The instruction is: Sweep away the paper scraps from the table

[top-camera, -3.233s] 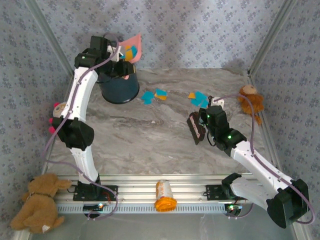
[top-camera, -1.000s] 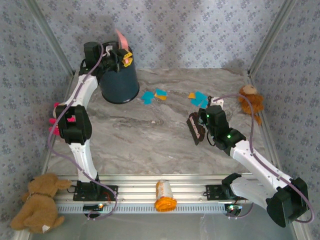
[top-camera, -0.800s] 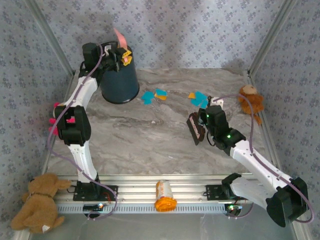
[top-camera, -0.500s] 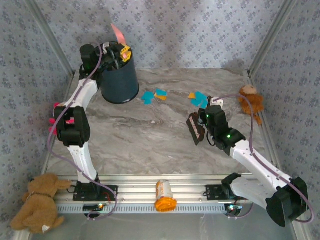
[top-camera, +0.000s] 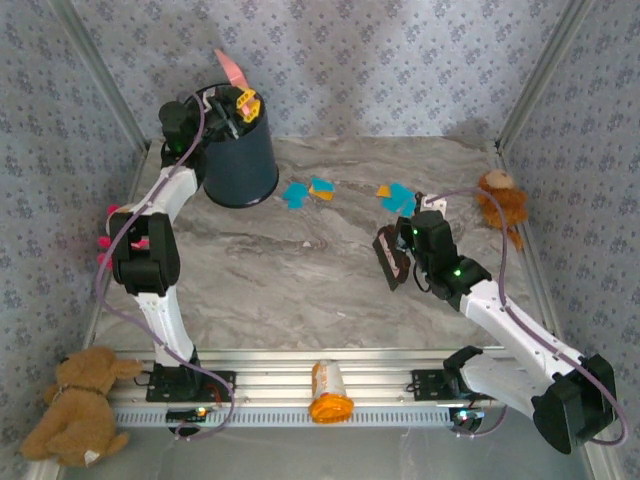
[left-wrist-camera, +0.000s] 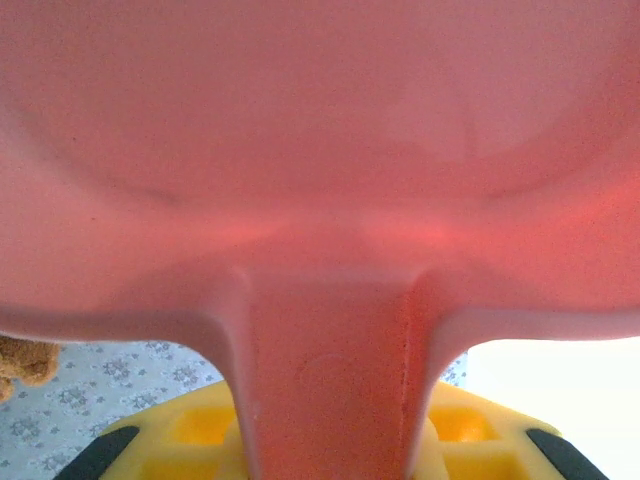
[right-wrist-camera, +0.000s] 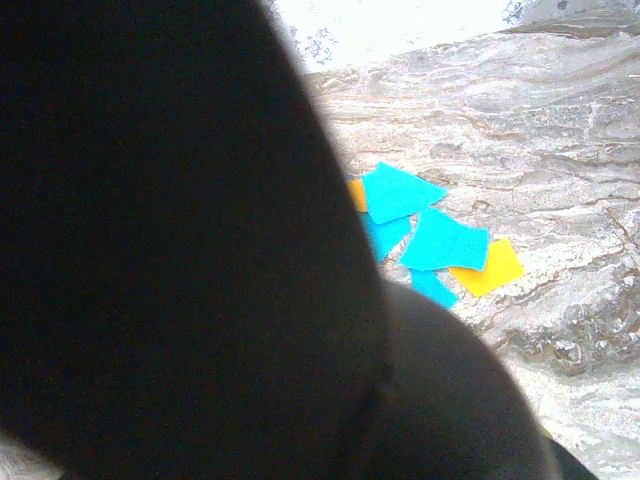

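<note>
Paper scraps lie in two small clusters on the marble table (top-camera: 290, 285): turquoise and orange pieces (top-camera: 308, 190) at back centre, and more (top-camera: 395, 193) to their right. In the right wrist view several of these scraps (right-wrist-camera: 432, 238) show past a dark brush (right-wrist-camera: 180, 260) that blocks the jaws. My left gripper (top-camera: 240, 102) is shut on the handle of the pink dustpan (top-camera: 232, 68), which stands tipped steeply over the dark blue bin (top-camera: 238, 160). Up close, the pan (left-wrist-camera: 320, 150) and yellow fingers (left-wrist-camera: 190, 430) show. My right gripper (top-camera: 410, 240) is shut on the brush (top-camera: 391, 257), just in front of the right cluster.
A brown teddy (top-camera: 80, 405) sits at the near left corner and a small brown plush (top-camera: 500, 200) at the right edge. An orange bottle (top-camera: 328, 392) lies on the front rail. A pink toy (top-camera: 110, 235) is behind the left arm.
The left arm has swung the dustpan back and left over the bin and tipped it from sloping to nearly upright; the scraps that lay in it no longer show. The right arm has not moved.
</note>
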`<act>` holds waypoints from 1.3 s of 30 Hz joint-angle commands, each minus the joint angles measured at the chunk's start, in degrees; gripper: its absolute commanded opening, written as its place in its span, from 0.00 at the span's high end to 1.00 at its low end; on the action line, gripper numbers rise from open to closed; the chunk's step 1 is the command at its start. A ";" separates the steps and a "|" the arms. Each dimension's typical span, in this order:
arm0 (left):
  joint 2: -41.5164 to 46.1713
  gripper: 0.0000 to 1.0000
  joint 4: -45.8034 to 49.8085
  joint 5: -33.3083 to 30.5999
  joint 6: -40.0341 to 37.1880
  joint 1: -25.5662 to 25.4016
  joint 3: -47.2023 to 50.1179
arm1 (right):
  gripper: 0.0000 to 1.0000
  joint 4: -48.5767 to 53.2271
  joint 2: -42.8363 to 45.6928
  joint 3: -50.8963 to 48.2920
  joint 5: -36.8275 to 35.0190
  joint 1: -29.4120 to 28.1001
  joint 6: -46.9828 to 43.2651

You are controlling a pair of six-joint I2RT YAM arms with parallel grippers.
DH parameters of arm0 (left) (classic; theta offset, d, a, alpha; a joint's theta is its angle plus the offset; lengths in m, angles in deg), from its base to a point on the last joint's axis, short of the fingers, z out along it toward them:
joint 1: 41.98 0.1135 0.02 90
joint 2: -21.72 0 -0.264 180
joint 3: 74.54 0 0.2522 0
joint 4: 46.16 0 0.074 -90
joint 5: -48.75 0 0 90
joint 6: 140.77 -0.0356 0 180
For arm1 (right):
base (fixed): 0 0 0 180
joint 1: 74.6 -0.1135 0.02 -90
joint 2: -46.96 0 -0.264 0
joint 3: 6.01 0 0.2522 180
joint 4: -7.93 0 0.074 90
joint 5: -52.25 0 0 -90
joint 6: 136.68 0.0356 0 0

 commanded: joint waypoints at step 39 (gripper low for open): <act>34.50 1.00 91.37 -28.90 -110.62 -17.97 10.02 | 1.00 -16.08 -13.75 8.94 23.99 15.87 7.59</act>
